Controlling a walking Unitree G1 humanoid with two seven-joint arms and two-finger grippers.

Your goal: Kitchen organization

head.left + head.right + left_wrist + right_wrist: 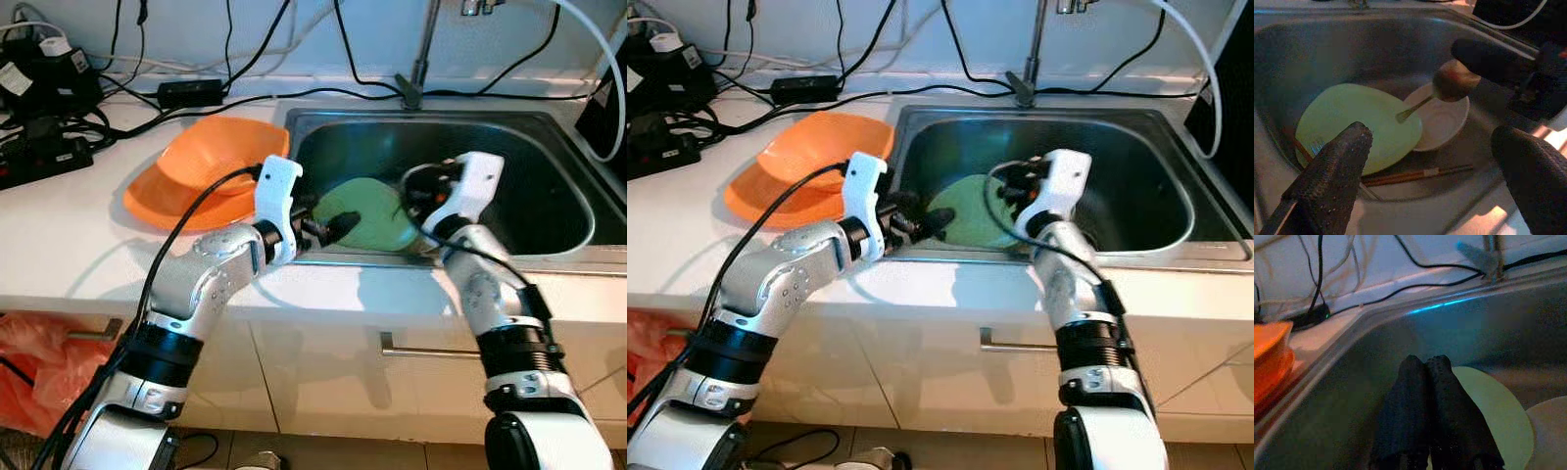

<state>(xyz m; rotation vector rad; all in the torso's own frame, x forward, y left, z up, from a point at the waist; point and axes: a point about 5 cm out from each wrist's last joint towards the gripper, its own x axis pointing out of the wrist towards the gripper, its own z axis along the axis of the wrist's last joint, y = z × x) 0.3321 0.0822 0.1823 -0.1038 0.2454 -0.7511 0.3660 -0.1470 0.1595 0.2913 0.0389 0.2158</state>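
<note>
- Left wrist view: the left gripper (1435, 166) is spread wide above the green plate (1356, 125), near the sink (549, 147) front.
- The right gripper (1432, 406) is pressed closed, holding a spoon, over the plate's right side.

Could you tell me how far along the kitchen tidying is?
Two orange bowls are stacked on the counter. Both end effectors are over the sink: the left end effector open, the right end effector shut on a spoon. Green plate, white bowl and chopsticks remain inside.
</note>
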